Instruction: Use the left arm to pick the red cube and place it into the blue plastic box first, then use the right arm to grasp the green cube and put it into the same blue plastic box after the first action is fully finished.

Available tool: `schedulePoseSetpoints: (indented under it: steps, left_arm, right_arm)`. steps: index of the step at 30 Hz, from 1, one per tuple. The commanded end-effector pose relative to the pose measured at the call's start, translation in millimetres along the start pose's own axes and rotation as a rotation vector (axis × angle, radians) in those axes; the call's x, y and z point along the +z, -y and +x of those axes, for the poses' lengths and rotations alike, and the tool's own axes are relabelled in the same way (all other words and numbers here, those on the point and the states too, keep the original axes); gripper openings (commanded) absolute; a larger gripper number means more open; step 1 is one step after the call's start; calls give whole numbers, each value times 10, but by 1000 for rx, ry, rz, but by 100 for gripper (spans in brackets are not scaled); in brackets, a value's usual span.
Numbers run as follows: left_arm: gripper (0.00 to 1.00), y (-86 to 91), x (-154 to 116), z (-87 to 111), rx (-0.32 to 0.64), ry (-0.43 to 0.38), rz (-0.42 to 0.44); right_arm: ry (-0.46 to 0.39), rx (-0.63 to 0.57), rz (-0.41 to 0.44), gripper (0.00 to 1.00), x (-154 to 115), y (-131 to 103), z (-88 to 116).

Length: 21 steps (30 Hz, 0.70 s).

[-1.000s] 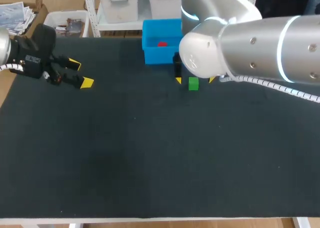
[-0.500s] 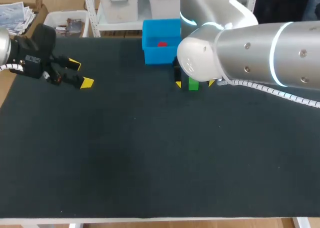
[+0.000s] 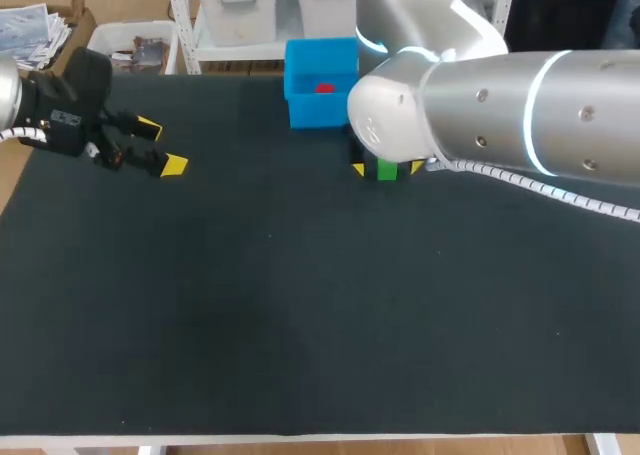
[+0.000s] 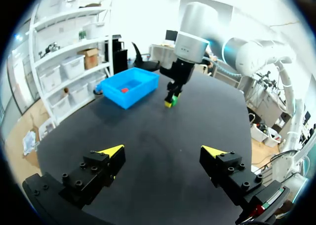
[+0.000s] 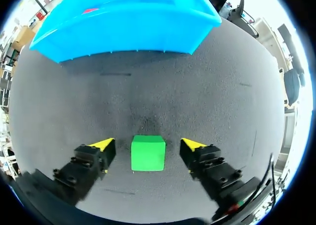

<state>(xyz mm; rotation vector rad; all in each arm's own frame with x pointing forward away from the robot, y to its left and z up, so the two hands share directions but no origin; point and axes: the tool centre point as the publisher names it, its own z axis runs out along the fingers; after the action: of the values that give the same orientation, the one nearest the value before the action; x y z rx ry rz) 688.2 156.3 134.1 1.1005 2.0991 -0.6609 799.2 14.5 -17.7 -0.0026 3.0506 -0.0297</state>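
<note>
The green cube (image 5: pixel 147 153) sits on the black table between the fingers of my right gripper (image 5: pixel 146 144), with a small gap on each side. That gripper is open and low over the cube (image 3: pixel 386 170), just in front of the blue plastic box (image 3: pixel 315 110). The red cube (image 3: pixel 324 88) lies inside the box. In the right wrist view the box wall (image 5: pixel 128 32) stands ahead of the fingers. My left gripper (image 3: pixel 160 147) hangs open and empty at the table's far left, well away from the box (image 4: pixel 123 99).
The black mat (image 3: pixel 300 305) covers the table. My right arm's large silver link (image 3: pixel 500 110) reaches over the back right of the table and hides part of it.
My right arm has come down over the green cube, so its fingers now flank it, and they have drawn slightly closer together. The left arm has not moved.
</note>
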Motion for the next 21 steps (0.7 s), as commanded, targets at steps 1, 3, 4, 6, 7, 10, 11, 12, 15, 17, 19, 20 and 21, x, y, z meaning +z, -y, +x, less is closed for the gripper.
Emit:
schedulePoseSetpoints:
  steps: [1,3,4,6,7,10,11,12,15,17,19,20,21]
  left_arm:
    - [100,-8,2,17,3,7,1]
    - [100,-8,2,17,3,7,1]
    - [100,-8,2,17,3,7,1]
    - [100,-8,2,17,3,7,1]
    - [100,-8,2,17,3,7,1]
    - [100,-8,2,17,3,7,1]
    - [100,-8,2,17,3,7,1]
    - [100,-8,2,17,3,7,1]
    - [100,-8,2,17,3,7,1]
    - [100,-8,2,17,3,7,1]
    - [100,-8,2,17,3,7,1]
    - [100,-8,2,17,3,7,1]
    - [100,-8,2,17,3,7,1]
  right_arm:
    - [4,6,-8,0,22,14,19]
    - [2,8,-11,0,36,20,26]
    - [0,9,-12,0,37,19,31]
    - [-2,9,-12,0,37,15,43]
    - [-3,9,-12,0,37,13,48]
    - [-5,7,-7,0,29,-1,63]
    - [-3,8,-3,0,13,-6,68]
    - [-2,9,-2,0,-13,-14,74]
    - [11,7,0,0,-110,-17,63]
    - [32,6,12,0,-209,-12,47]
    - [49,10,8,0,-326,-7,38]
    - [57,10,9,0,-388,-3,32]
    - [64,10,10,0,-456,0,28]
